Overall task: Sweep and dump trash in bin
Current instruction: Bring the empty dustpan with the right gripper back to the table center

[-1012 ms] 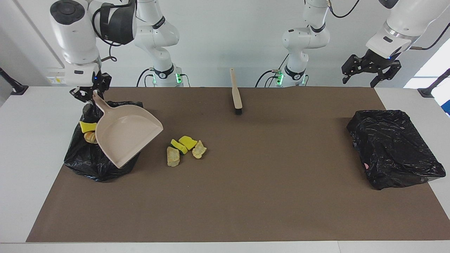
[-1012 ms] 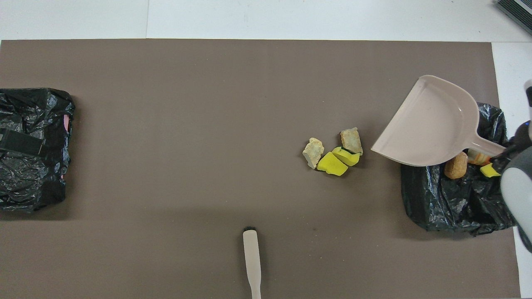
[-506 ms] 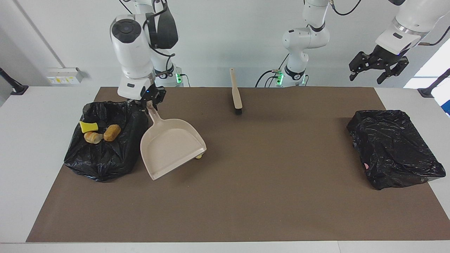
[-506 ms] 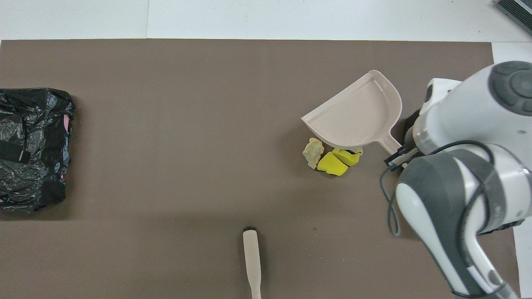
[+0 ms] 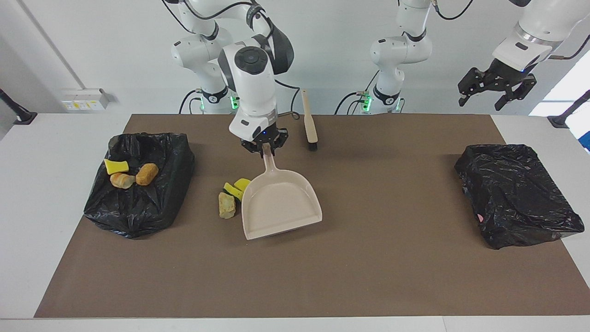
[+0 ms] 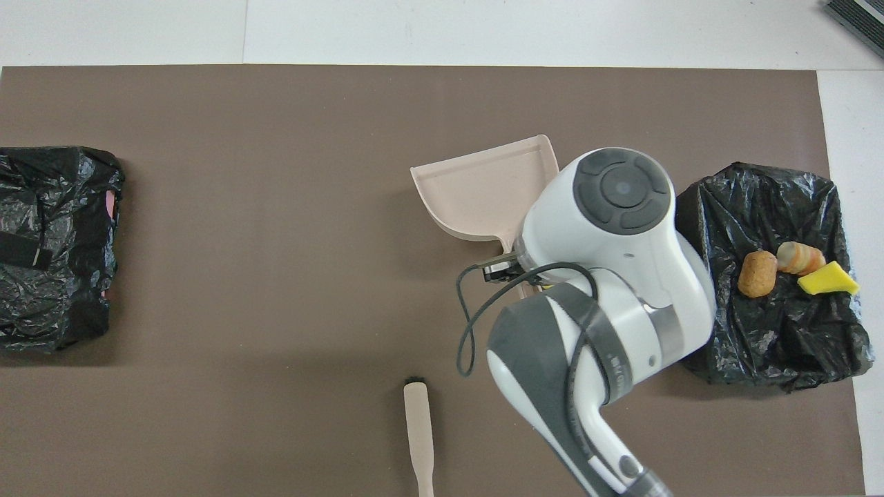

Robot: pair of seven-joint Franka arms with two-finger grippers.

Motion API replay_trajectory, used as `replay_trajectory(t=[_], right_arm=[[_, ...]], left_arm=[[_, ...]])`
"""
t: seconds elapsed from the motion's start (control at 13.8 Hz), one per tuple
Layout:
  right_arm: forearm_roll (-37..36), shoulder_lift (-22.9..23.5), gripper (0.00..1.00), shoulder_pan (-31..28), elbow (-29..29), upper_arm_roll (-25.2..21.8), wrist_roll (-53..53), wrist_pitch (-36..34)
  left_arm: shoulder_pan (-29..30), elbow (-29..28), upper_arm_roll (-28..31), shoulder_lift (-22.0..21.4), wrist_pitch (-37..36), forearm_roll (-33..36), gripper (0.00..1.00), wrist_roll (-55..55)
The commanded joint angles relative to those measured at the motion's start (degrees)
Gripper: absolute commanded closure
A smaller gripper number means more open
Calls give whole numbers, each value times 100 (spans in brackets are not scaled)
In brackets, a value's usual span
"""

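My right gripper [image 5: 265,148] is shut on the handle of the beige dustpan [image 5: 281,205], whose pan [image 6: 483,190] sits low over the mat with its lip pointing away from the robots. Loose trash lies beside the pan, toward the right arm's end: two yellow sponge pieces [image 5: 238,186] and two beige chunks [image 5: 226,205]. In the overhead view my arm covers this pile. The black-bagged bin [image 5: 138,207] holds a yellow sponge piece [image 5: 115,165] and two brown lumps [image 5: 146,174]. My left gripper [image 5: 498,90] waits open, high over the left arm's end.
The beige-handled brush [image 5: 309,122] lies on the mat near the robots at mid-table, its bristles pointing away from them. A second black bag [image 5: 516,193] sits at the left arm's end. Brown mat [image 5: 368,276] stretches bare toward the table's front.
My right gripper carried the dustpan from over the bin, across the trash pile, to the pile's side toward the left arm's end. The trash in the bin came into view. The left gripper barely moved.
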Motion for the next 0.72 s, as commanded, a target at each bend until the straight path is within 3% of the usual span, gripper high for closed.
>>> replay_trajectory(t=[0.0, 0.43, 0.58, 0.65], right_arm=[[164, 611, 100, 328, 526, -48, 892, 287], [138, 1613, 100, 865, 737, -48, 1808, 1412], [147, 1632, 100, 865, 764, -48, 1809, 1361], [103, 1624, 44, 865, 764, -48, 1782, 1378]], left_arm=[[-2, -214, -12, -168, 153, 40, 0, 40], [-20, -196, -21, -160, 153, 40, 0, -22], [-20, -196, -21, -160, 153, 40, 0, -22], [-20, -196, -21, -160, 153, 40, 0, -22]])
